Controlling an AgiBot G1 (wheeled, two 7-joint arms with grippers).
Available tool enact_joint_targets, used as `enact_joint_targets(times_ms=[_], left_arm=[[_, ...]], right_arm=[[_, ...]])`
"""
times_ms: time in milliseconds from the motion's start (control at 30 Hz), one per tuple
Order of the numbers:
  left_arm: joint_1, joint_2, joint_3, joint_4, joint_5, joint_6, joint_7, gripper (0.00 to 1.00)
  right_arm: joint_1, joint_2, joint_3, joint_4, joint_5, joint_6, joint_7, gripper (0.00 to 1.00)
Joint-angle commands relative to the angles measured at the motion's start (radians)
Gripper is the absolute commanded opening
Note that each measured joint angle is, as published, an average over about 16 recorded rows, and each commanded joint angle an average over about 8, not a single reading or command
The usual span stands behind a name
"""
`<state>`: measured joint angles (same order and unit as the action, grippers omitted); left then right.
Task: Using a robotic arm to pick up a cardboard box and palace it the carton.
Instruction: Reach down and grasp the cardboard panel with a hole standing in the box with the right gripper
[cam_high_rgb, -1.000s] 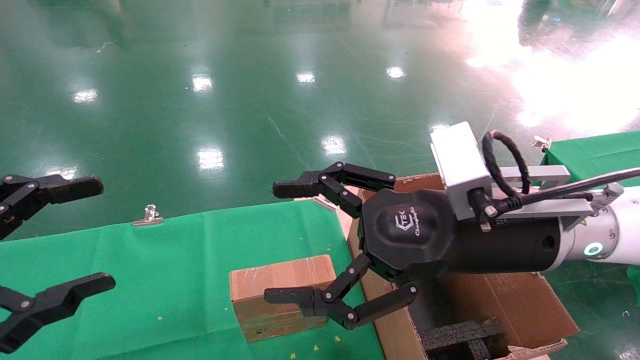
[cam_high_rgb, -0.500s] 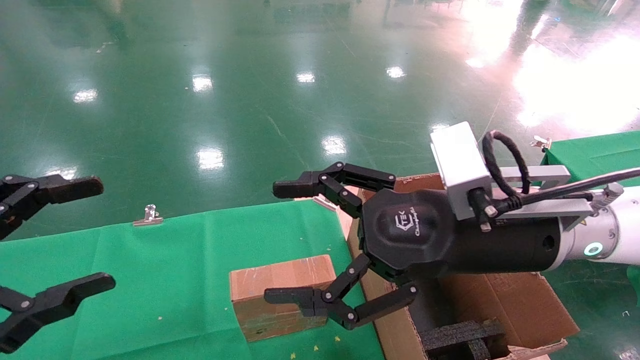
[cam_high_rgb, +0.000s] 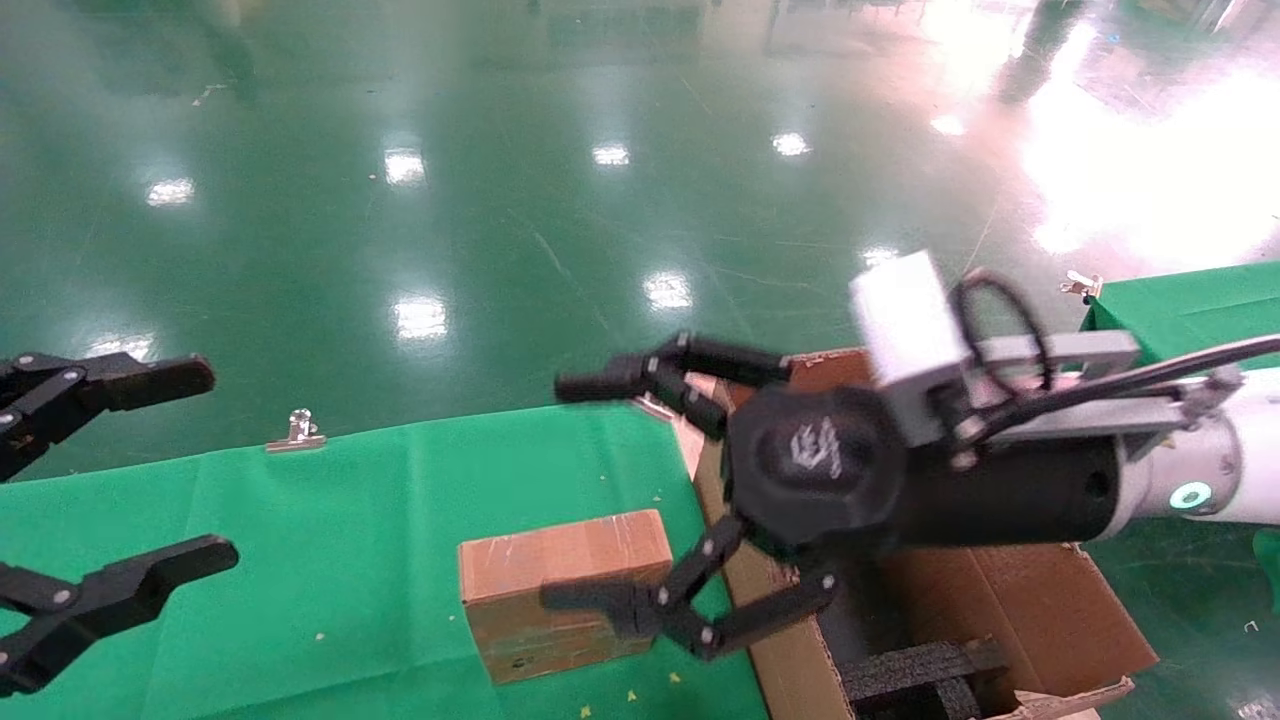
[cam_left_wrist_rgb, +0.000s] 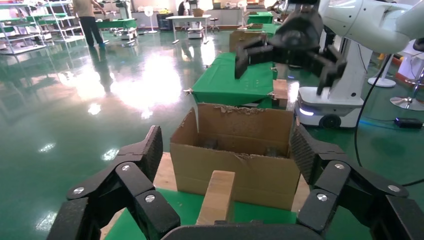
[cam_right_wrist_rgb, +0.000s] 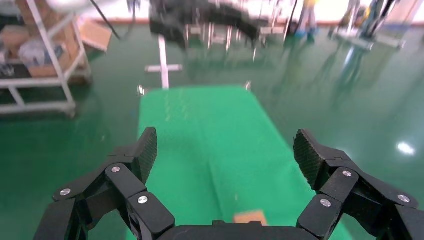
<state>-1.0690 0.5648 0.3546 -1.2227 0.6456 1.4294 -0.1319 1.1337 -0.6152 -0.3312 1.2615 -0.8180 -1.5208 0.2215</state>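
Observation:
The small brown cardboard box (cam_high_rgb: 565, 590) lies on the green table (cam_high_rgb: 350, 520) near its right end; it also shows in the left wrist view (cam_left_wrist_rgb: 217, 197) and the right wrist view (cam_right_wrist_rgb: 248, 218). The large carton (cam_high_rgb: 1040, 610) with black foam inserts stands open just right of the table, and shows in the left wrist view (cam_left_wrist_rgb: 235, 155). My right gripper (cam_high_rgb: 580, 490) is open and empty, hovering above the box's right side and the carton's left flap. My left gripper (cam_high_rgb: 200, 463) is open and empty at the far left, over the table.
A metal clip (cam_high_rgb: 297, 432) holds the cloth at the table's far edge. A second green table (cam_high_rgb: 1180, 305) stands at the right behind the carton. Glossy green floor (cam_high_rgb: 500, 200) lies beyond.
My right wrist has started to turn and its fingertips have shifted slightly to the right. The cardboard box and the carton have not moved.

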Motion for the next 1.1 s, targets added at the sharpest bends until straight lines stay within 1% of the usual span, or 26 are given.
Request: enact_joint_targets(times_ms=[33,267,500,667,833,1100], left_arm=[[0.0,0.0,0.0,0.0,0.0,0.0,0.0,0.0],[0.0,0.0,0.0,0.0,0.0,0.0,0.0,0.0],[0.0,0.0,0.0,0.0,0.0,0.0,0.0,0.0],[0.0,0.0,0.0,0.0,0.0,0.0,0.0,0.0],[0.0,0.0,0.0,0.0,0.0,0.0,0.0,0.0],[0.0,0.0,0.0,0.0,0.0,0.0,0.0,0.0]], right_arm=[[0.014,0.002,-0.013,-0.003,-0.025,-0.007,0.011,1.0],[0.165,-0.048,-0.131,-0.078,-0.185,-0.057,0.053,1.0],[0.331,-0.118,-0.309,-0.18,-0.322,-0.071,0.049,1.0],[0.428,-0.177,-0.428,-0.276,-0.386,-0.068,0.01,1.0],[0.507,-0.251,-0.525,-0.39,-0.443,-0.063,-0.047,1.0],[0.593,-0.396,-0.65,-0.588,-0.522,-0.055,-0.162,1.0]])
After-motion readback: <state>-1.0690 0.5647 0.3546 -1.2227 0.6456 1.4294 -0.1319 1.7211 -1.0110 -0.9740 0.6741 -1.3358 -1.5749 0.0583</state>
